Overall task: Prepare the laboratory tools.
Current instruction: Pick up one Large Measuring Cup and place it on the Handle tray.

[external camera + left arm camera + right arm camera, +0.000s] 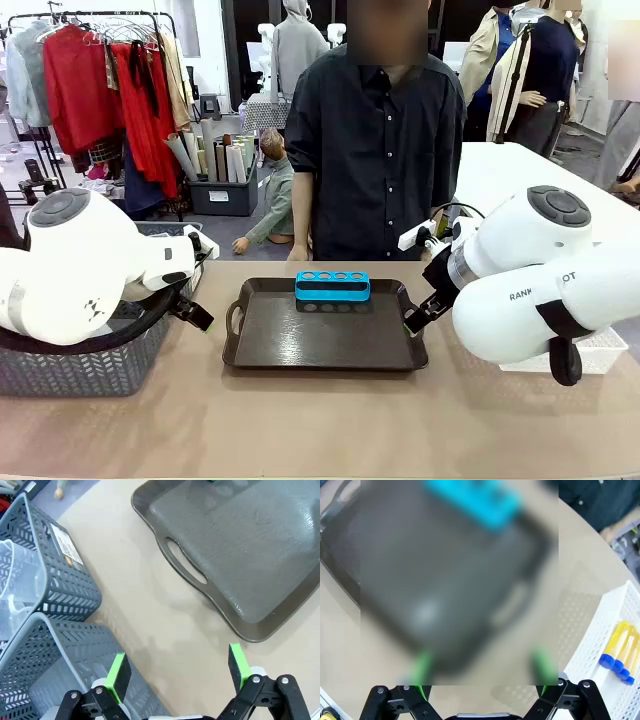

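Note:
The small blue holed rack (332, 286) stands with bare holes at the far edge of the dark brown tray (325, 345); it is a blurred blue shape (475, 500) in the right wrist view. My left gripper (178, 672) hovers open over bare table between the tray's handle and the grey baskets. A clear beaker (15, 590) sits inside one grey basket. My right gripper (482, 670) is open above the tray's right end. Blue-capped amber tubes (619, 652) lie in the white basket (592, 630). The conical flask is out of view.
Two grey mesh baskets (70, 580) stand at the table's left, by my left arm (80, 270). The white basket (600, 350) is at the right, partly behind my right arm (540, 280). A person (375, 150) stands at the far side.

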